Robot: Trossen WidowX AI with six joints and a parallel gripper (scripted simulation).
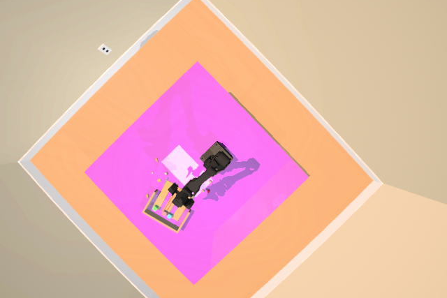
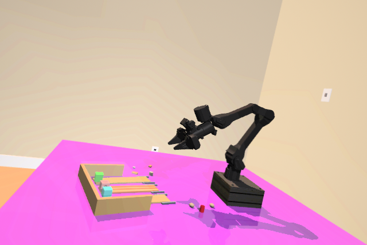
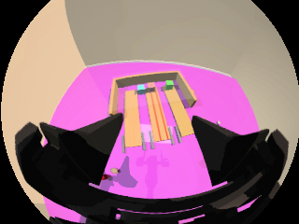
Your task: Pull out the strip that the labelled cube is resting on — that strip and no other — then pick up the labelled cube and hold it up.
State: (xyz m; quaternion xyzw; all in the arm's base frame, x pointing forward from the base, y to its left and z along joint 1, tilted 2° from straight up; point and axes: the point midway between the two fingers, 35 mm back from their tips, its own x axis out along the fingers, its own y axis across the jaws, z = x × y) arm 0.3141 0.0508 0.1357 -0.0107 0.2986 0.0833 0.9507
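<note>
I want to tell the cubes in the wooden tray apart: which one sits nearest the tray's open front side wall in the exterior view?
The cyan cube: it sits beside the tray's near wall, while the pink cube is in the middle and the green cube lies farthest back.

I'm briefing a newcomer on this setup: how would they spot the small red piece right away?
Start at the arm's black base on the pink table. Just in front of it, towards the wooden tray, lies the small red piece between two beige pebbles. It is the only red thing there.

The top view looks straight down from far above the square magenta table top [image 1: 230,136]. The exterior view stands near its corner, facing the walls. The close wrist view angles downward. All share the open wooden tray [image 2: 89,190].
</note>
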